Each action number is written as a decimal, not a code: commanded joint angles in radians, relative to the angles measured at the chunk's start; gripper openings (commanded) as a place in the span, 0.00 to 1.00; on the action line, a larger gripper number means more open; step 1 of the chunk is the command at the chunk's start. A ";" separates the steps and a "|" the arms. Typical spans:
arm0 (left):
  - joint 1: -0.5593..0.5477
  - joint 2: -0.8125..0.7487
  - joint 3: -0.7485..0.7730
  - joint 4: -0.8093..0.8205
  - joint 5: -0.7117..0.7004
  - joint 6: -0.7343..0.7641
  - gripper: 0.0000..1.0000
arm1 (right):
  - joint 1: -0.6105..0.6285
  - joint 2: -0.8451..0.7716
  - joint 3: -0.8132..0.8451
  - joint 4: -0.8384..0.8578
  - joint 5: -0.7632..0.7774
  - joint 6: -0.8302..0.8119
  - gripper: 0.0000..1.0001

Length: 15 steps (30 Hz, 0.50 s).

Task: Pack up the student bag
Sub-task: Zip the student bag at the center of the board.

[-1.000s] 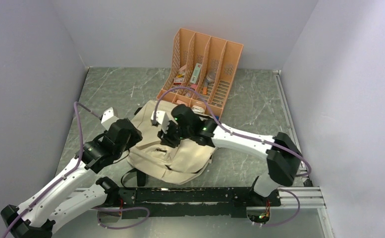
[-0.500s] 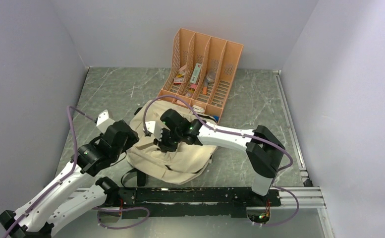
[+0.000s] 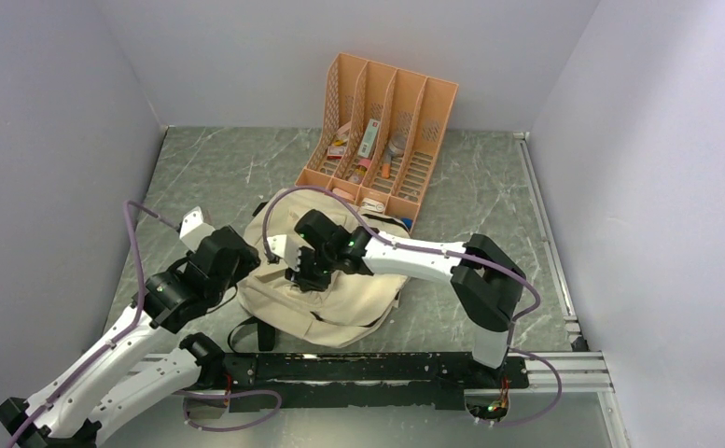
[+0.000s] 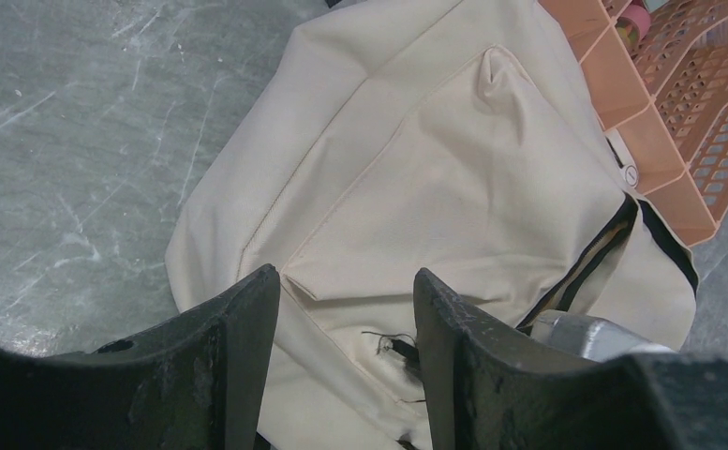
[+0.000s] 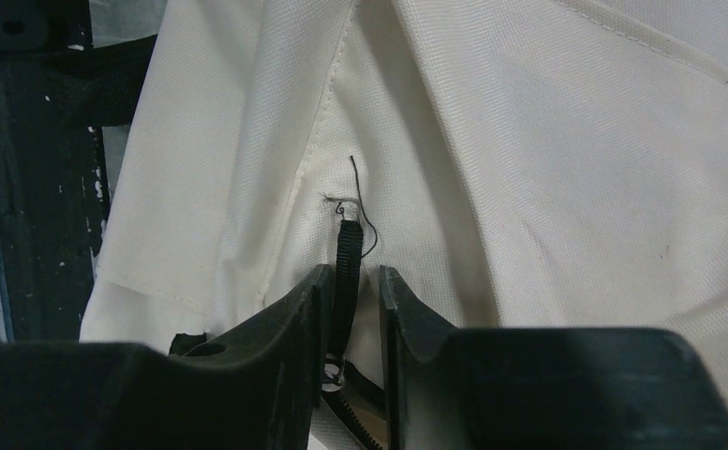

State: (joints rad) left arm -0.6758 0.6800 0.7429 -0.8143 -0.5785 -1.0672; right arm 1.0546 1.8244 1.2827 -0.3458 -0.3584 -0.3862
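The large soft cream fabric backpack (image 3: 363, 299) lies flat on the grey marbled table (image 3: 218, 168), just in front of the arm bases, its far end touching the foot of the orange plastic file organizer (image 3: 405, 103) that stands against the back wall. A dark zipper line (image 4: 586, 267) runs along the bag's edge nearest the organizer. A narrow black zipper pull strap (image 5: 346, 258) lies on the cream cloth with a loose black thread (image 5: 367, 220) curling from its end. The right gripper (image 5: 352, 279) sits low over the middle of the bag, its claw narrow, with that strap between the two fingers; the strap lies against the finger at the left of the wrist view, a sliver of cloth shows beside the other, and I cannot tell whether the strap is truly pinched. The left gripper (image 4: 346, 281) hangs over the bag's left side with its claw wide and nothing in it, only cream fabric showing between the fingers (image 4: 238, 347). In front of the bag, at the near edge of the table, runs the black mounting rail (image 3: 358, 366).
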 commanded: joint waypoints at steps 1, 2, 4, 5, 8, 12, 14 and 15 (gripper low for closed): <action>0.005 -0.021 0.002 -0.022 -0.034 -0.017 0.59 | 0.017 0.026 0.014 -0.043 0.010 -0.025 0.30; 0.004 -0.025 0.000 -0.022 -0.034 -0.018 0.59 | 0.018 0.030 0.012 -0.044 0.016 -0.025 0.30; 0.004 -0.029 0.000 -0.023 -0.034 -0.020 0.59 | 0.020 0.037 0.007 -0.040 0.032 -0.022 0.30; 0.004 -0.029 0.000 -0.024 -0.034 -0.020 0.59 | 0.021 0.040 0.005 -0.035 0.040 -0.021 0.30; 0.005 -0.028 0.000 -0.029 -0.035 -0.023 0.59 | 0.021 0.044 -0.001 -0.012 0.066 -0.011 0.26; 0.004 -0.029 -0.002 -0.029 -0.035 -0.022 0.59 | 0.022 0.034 -0.009 0.023 0.090 0.006 0.15; 0.005 -0.031 -0.003 -0.031 -0.034 -0.022 0.59 | 0.021 0.014 -0.014 0.041 0.090 0.021 0.11; 0.004 -0.032 -0.004 -0.032 -0.034 -0.022 0.58 | 0.020 0.000 -0.019 0.053 0.092 0.029 0.10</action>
State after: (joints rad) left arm -0.6758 0.6579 0.7429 -0.8310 -0.5835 -1.0798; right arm 1.0702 1.8442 1.2819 -0.3294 -0.2989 -0.3817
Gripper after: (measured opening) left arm 0.587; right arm 0.129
